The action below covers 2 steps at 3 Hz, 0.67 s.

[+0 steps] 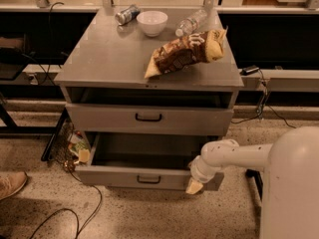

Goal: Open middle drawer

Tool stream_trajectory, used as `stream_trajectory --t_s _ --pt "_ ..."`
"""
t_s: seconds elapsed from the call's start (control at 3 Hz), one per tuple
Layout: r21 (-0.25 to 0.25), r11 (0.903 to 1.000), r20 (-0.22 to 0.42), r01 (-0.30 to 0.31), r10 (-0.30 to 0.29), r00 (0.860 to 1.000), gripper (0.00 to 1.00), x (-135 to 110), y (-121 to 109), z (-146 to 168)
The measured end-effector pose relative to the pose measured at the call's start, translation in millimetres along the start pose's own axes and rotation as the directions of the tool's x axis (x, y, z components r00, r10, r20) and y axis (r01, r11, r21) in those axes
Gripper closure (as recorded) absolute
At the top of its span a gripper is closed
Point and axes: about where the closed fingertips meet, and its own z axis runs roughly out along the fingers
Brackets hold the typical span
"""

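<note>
The middle drawer point(114, 176) is the lower one that shows on the grey cabinet. It is pulled well out, and its plain grey inside looks empty. Its small black bar handle point(148, 179) sits at the centre of the front. My gripper point(194, 185) is at the right end of that drawer's front, low near the floor, with a yellowish tip showing against the front. My white arm point(234, 156) reaches to it from the right. The drawer above point(149, 118) stands slightly out, with a dark gap over it.
The cabinet top point(104, 59) holds a can point(127, 14), a white bowl point(152, 22), a plastic bottle point(192, 21) and a chip bag point(187, 51). A wire basket with clutter point(70, 148) stands left of the cabinet. Cables lie on the floor and a shoe point(11, 183) is at the left.
</note>
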Motion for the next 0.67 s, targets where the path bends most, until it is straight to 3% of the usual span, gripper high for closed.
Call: stream_trajectory --t_s 0.67 --pt "-0.046 0.993 -0.028 -0.108 0.107 0.994 0.86 12.4 62.1 -30.5"
